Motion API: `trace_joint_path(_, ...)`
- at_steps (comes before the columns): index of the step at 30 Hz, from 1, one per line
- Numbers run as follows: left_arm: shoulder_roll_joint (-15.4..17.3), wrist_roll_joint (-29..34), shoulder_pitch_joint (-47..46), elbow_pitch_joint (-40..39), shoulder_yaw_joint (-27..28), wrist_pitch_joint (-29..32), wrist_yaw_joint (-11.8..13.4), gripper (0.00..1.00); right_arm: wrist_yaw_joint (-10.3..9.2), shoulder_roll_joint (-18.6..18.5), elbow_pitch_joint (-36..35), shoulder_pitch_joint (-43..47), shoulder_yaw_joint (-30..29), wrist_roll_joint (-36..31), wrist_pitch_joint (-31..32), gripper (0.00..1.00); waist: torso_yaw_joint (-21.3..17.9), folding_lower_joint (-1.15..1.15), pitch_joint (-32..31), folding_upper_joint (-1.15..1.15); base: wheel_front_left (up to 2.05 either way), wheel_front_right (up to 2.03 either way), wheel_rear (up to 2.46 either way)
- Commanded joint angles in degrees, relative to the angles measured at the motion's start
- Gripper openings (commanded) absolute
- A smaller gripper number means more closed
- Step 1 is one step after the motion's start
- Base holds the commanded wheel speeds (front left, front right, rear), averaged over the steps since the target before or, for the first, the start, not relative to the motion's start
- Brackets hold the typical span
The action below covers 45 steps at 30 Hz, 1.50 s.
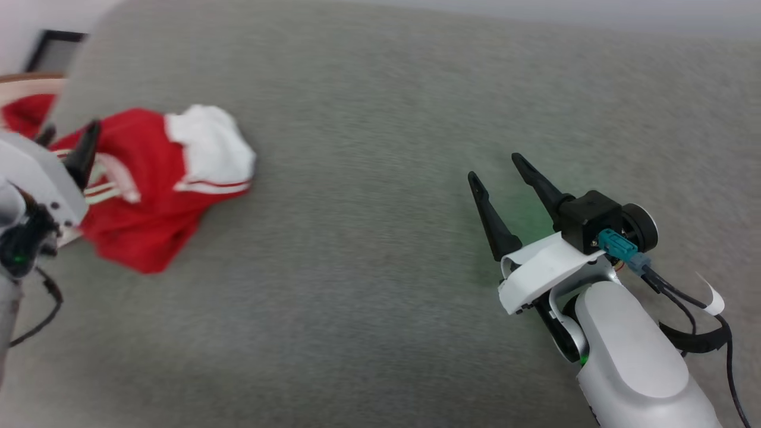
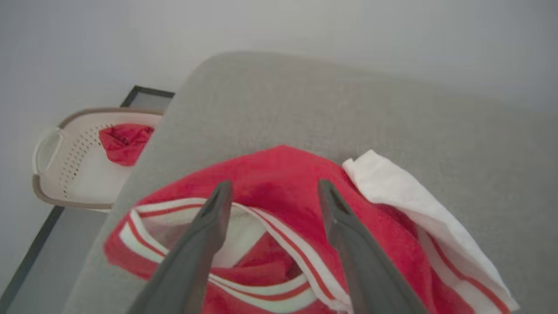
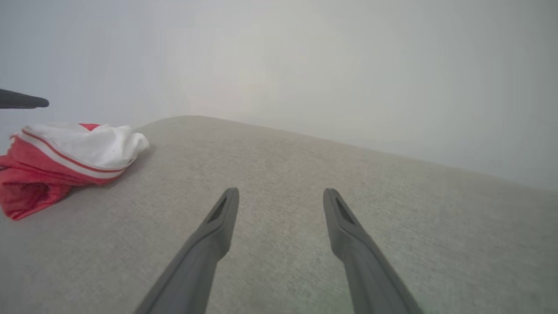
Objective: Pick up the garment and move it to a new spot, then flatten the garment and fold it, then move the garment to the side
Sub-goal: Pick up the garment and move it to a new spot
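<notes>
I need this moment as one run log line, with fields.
garment: crumpled on grey surface | left gripper: open, over garment | right gripper: open, apart from garment

Light is soft and even, with a faint shadow beside the garment (image 3: 65,161) at nine o'clock in the right wrist view. The head view is smeared with motion blur, and a green glow tints the grey surface (image 1: 357,238) by the right gripper (image 1: 494,166) at three o'clock.

A laundry-folding corner: grey cloth-covered surface (image 1: 380,309) with a garment (image 1: 142,196), white perforated basket (image 2: 78,174), plain pale wall (image 3: 305,65).
</notes>
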Motion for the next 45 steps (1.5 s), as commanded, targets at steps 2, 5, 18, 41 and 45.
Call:
trace_joint_path(2, 1.04, -2.78, 0.27, 0.43, -1.92, 4.16, 0.02, 1.00, 0.00, 0.29, -0.51, 0.31, 0.35, -0.12, -0.25, 1.00, -6.10, 0.00, 4.56, 0.00, 0.00, 0.00, 0.00)
trace_joint_path(5, 2.90, -7.35, 0.78, 0.71, -5.11, 12.43, 0.02, 1.00, -0.01, 0.32, -0.89, 0.53, 0.30, -0.13, -0.25, 1.00, -6.86, 0.00, 4.99, 0.00, 0.00, 0.00, 0.00)
trace_joint_path(18, 1.96, -20.24, 2.61, 1.41, -11.82, 30.49, 0.02, 1.00, 0.00, 0.40, -3.75, 0.12, 0.96, 0.11, 0.18, 1.00, -8.47, 0.00, 8.76, 0.00, 0.00, 0.00, 0.00)
trace_joint_path(41, 6.13, -21.36, -1.18, -8.86, -16.89, 12.59, 0.02, 0.00, 0.00, 0.38, -6.82, 4.22, -3.47, 2.14, 0.33, 1.00, -6.10, 0.00, 0.65, 0.00, 0.00, 0.00, 0.00)
trace_joint_path(45, 5.86, -21.10, -2.60, -13.89, -18.78, 10.62, 0.02, 0.00, 0.00, 0.35, -7.15, 5.81, -4.82, 3.51, -0.01, 1.00, -6.71, 0.00, -1.23, 0.00, 0.00, 0.00, 0.00)
